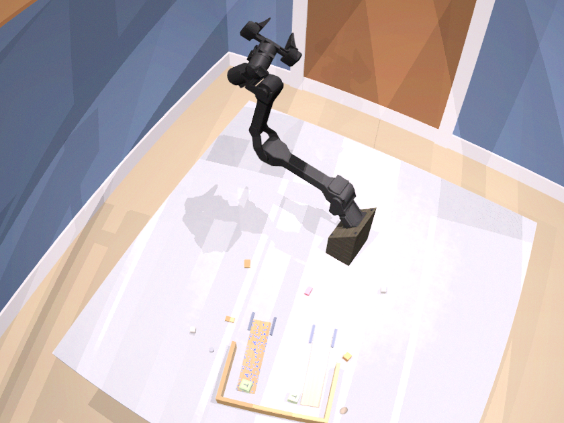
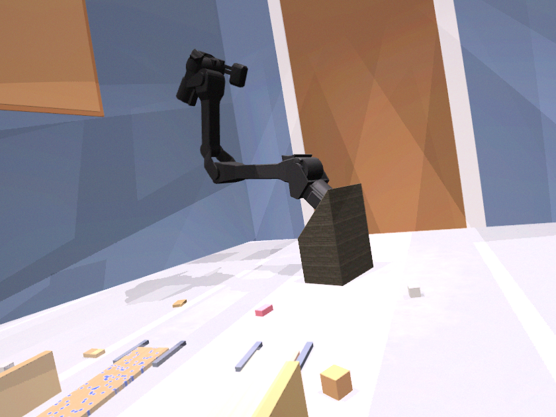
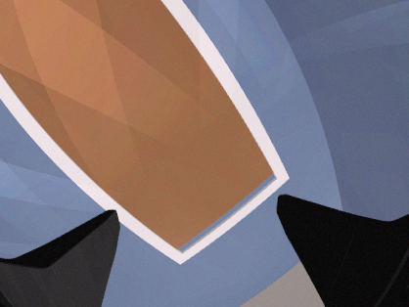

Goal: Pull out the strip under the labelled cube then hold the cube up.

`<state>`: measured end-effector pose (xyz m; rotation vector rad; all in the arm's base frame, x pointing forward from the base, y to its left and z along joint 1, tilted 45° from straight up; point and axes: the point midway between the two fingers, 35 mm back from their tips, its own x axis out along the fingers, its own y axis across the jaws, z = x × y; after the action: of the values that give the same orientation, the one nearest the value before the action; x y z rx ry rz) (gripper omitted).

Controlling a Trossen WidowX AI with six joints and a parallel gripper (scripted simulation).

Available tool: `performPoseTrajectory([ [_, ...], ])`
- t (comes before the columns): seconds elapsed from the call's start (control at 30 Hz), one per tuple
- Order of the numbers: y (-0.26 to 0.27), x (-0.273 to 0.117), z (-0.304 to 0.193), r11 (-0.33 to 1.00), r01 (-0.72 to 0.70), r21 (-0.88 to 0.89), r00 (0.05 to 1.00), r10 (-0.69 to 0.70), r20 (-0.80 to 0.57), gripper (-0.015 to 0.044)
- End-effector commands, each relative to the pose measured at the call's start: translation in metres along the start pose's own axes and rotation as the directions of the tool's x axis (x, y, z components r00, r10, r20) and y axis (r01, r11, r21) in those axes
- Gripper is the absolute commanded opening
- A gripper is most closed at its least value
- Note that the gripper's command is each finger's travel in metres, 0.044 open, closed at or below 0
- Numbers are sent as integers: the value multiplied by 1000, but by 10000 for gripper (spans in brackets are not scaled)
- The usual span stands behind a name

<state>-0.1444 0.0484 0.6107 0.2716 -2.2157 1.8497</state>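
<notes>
A plain room: blue walls, brown door, pale floor.

From my remote station I see blue-grey walls enclosing the room, with an orange-brown door panel framed in white trim. A second orange panel hangs high on the side wall. The tan floor meets a white baseboard. Soft shadows fall across the white tabletop.

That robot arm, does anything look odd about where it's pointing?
Yes. The arm reaches up and away, its open gripper facing the wall, far from the strips and labelled cubes lying near the table's opposite edge.
</notes>
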Motion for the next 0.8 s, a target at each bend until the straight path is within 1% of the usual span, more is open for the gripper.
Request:
performPoseTrajectory([
  [0.0,0,0,-2,1000,4,4,1000,-4,-5,400],
  [0.07,2,-3,-21,999,37,36,998,-35,-51,400],
  [0.13,4,-9,-48,993,91,79,989,-80,-124,400],
  [0.3,15,-33,-115,961,231,149,932,-175,-316,400],
  [0.5,28,-67,-160,951,284,120,856,-196,-478,400],
  [0.67,39,-98,-196,919,375,121,768,-235,-595,400],
  [0.77,52,-133,-227,879,466,105,659,-265,-704,400],
])
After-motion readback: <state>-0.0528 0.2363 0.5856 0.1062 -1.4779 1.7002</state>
